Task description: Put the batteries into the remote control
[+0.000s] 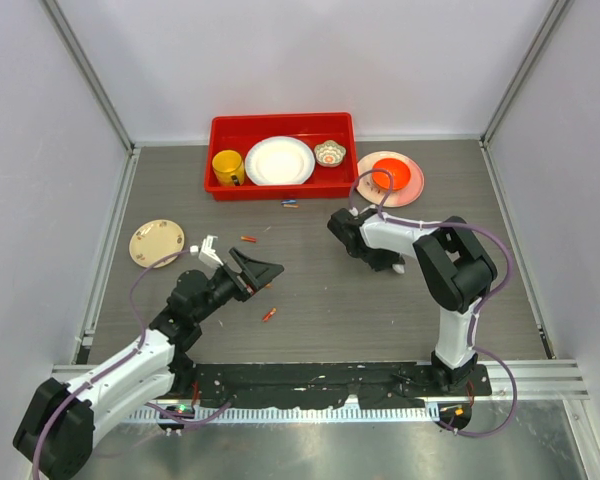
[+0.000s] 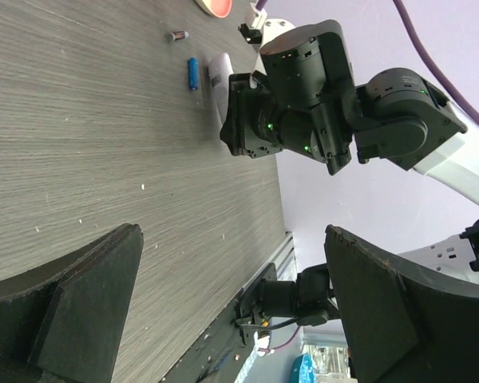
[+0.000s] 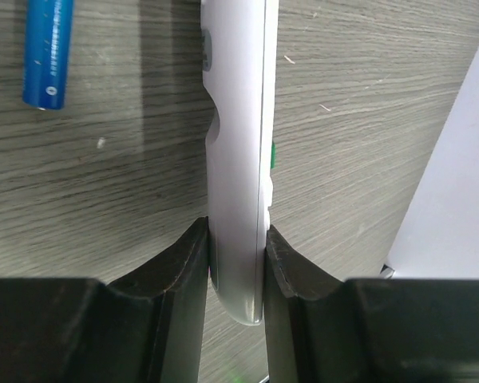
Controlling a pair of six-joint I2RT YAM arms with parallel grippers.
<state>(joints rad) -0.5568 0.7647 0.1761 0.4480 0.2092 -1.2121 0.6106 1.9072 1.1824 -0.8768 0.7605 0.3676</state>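
Holding step: right end effector [image 3: 238, 243] pinches the remote control [image 3: 238, 120], centre frame; spread left end effector [image 2: 231, 271] should probably fetch the blue battery [image 3: 48, 52] next.

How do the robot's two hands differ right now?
The left hand is spread wide open; the right hand is closed to a narrow gap. The left hand holds nothing; the right hand grips the white remote control by its sides. Both are black and two-fingered.
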